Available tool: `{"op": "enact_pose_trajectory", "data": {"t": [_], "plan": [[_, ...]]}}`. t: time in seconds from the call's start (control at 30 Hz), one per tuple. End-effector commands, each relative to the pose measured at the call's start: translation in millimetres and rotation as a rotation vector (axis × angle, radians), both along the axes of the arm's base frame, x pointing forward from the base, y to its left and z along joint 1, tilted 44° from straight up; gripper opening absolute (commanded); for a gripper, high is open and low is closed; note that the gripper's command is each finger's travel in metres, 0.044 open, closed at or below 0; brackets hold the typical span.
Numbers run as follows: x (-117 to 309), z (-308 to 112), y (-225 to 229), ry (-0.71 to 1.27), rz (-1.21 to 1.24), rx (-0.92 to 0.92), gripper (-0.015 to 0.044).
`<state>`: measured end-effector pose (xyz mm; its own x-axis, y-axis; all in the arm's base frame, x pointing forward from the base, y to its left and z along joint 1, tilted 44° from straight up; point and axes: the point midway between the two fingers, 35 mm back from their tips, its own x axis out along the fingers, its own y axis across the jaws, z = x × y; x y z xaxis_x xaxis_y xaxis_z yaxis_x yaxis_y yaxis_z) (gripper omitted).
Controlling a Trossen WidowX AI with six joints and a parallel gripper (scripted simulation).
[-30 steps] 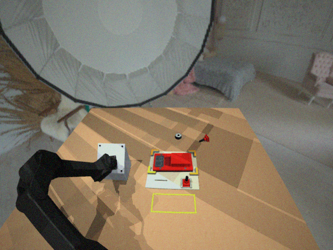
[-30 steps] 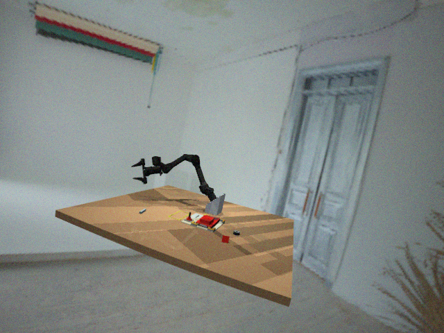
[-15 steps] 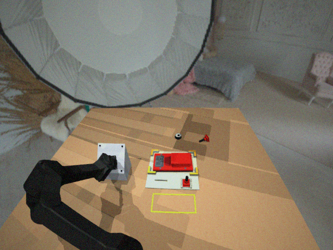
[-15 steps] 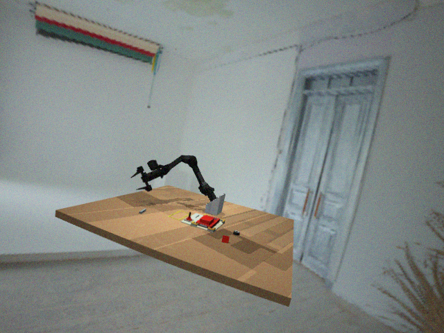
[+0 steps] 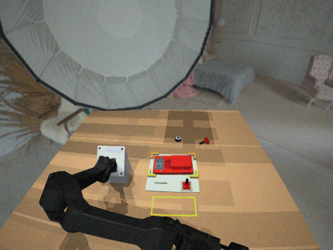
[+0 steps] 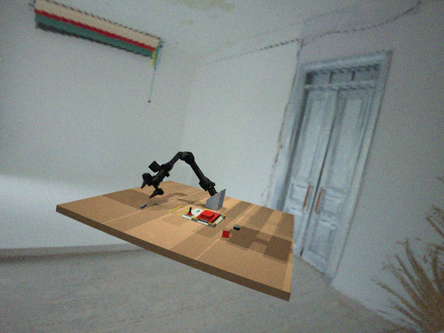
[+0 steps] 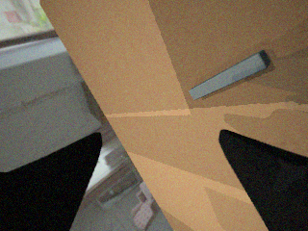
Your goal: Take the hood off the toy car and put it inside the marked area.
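Note:
The red toy car (image 5: 168,172) (image 6: 207,216) sits between corner brackets on a white board (image 5: 166,187). Its raised red block, which looks like the hood (image 5: 181,162), is on the car beside a grey window part. The marked area (image 5: 174,197) is a yellow outline on the table in front of the board; no part lies inside it. My gripper (image 6: 146,192) (image 7: 161,136) is open and empty, above the table and away from the car, past the marked area. In the top view its fingers are partly cut off by the bottom edge.
A grey bar (image 6: 143,206) (image 7: 228,76) lies near the gripper. A red part with a black upright pin (image 5: 186,185) and a thin rod (image 5: 161,183) are on the board. A wedge block (image 5: 118,153) (image 6: 215,201), a wheel (image 5: 178,138) (image 6: 236,227) and another red part (image 5: 206,140) (image 6: 225,234) stand around it.

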<state>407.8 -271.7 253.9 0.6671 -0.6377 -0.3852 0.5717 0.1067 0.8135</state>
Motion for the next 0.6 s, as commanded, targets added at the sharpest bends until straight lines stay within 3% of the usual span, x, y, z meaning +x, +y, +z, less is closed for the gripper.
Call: {"op": "enact_pose_trajectory", "data": {"t": [0.0,0.57], "plan": [[14,-24,21,0.106,0.051,0.009,0.0440],[37,-152,149,0.717,0.368,-0.015,0.0440]]}}
